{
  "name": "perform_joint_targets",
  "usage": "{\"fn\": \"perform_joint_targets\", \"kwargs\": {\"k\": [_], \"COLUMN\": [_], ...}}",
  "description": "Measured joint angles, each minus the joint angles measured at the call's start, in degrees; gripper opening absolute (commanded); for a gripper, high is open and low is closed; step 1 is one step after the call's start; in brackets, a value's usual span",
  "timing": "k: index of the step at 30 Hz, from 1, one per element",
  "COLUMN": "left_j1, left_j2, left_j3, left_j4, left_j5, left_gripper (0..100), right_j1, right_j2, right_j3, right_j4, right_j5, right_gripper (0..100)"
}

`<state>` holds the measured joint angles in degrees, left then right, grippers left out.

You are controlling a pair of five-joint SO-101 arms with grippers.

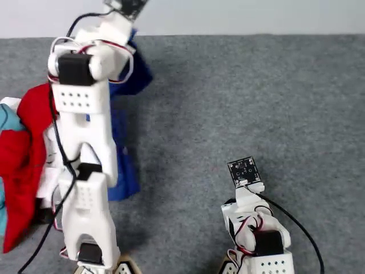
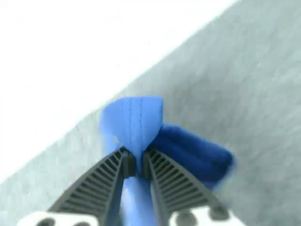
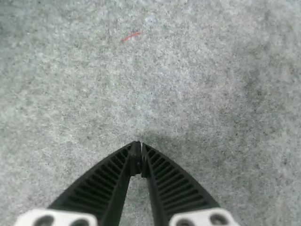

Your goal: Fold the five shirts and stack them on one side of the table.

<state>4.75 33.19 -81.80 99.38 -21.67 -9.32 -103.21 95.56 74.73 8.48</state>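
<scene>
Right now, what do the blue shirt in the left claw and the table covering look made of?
The blue shirt: soft fabric, matte; it bunches in the left claw and shows stitched seam lines. The table covering: grey, matte, probably felt or short-pile carpet, by its speckled, fuzzy grain.

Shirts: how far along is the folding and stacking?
Done: nothing looks folded yet. In hand: the left claw pinches a fold of the blue fabric shirt; the right claw sits shut above the grey table. Remaining: the crumpled red shirt and a teal garment lie heaped, unfolded.
</scene>
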Motion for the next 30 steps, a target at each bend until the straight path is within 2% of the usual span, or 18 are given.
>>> {"fn": "perform_joint_targets", "kwargs": {"k": [9, 14, 19, 26, 30], "left_j1": [13.4, 14.9, 14.4, 15.1, 15.3], "left_j2": [-16.4, -19.1, -18.7, -18.7, -18.6], "left_j3": [-0.7, 0.4, 11.3, 32.6, 37.8], "left_j4": [0.0, 0.0, 0.0, 0.0, 0.0], "left_j5": [6.9, 11.0, 14.9, 15.6, 15.6], "left_gripper": [0, 0, 0, 0, 0], "right_j1": [0.0, 0.0, 0.0, 0.0, 0.0], "right_j2": [0.0, 0.0, 0.0, 0.0, 0.0], "right_j3": [0.0, 0.0, 0.0, 0.0, 0.0], "right_j4": [0.0, 0.0, 0.0, 0.0, 0.0], "right_j5": [0.0, 0.0, 0.0, 0.0, 0.0], "right_gripper": [0.9, 0.9, 0.9, 0.9, 0.9]}}
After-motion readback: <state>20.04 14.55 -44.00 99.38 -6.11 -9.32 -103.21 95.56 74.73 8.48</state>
